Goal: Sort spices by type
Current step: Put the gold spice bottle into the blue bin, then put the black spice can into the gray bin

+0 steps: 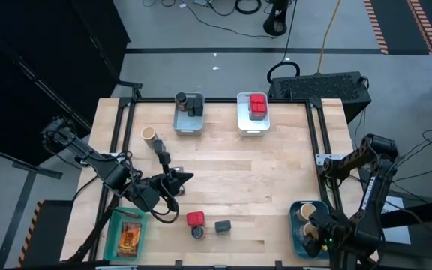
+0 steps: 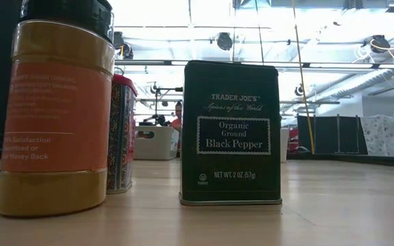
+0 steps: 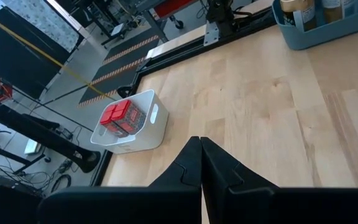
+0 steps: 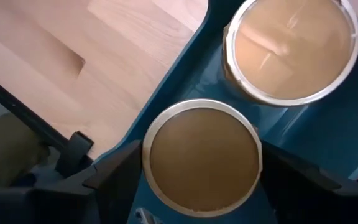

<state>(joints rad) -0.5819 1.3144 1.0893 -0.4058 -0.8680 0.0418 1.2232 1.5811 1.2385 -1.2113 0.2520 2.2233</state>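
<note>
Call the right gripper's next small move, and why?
Probably a straight lift out of the blue bin. The right gripper stands open, fingers either side of a tan-topped jar that sits in the bin beside a second one, so the drop looks done. The left gripper waits shut over the table.

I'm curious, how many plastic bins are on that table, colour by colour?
Grey bin: 1
White bin: 1
Teal bin: 1
Blue bin: 1
Total: 4
</note>
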